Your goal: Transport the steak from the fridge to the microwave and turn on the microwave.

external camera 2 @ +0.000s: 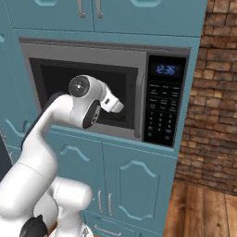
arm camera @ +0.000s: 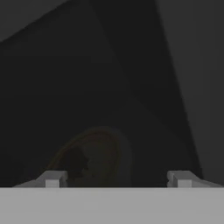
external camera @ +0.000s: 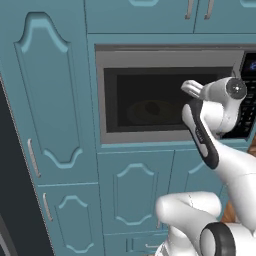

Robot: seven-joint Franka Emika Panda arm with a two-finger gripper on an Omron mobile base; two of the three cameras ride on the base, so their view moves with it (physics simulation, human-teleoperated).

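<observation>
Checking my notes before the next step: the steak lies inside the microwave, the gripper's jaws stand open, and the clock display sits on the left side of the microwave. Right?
Not quite. The clock display sits on the right side of the microwave, above the keypad, as the right base view shows. The rest stands: the steak lies inside, and the gripper has its jaws open.
</observation>
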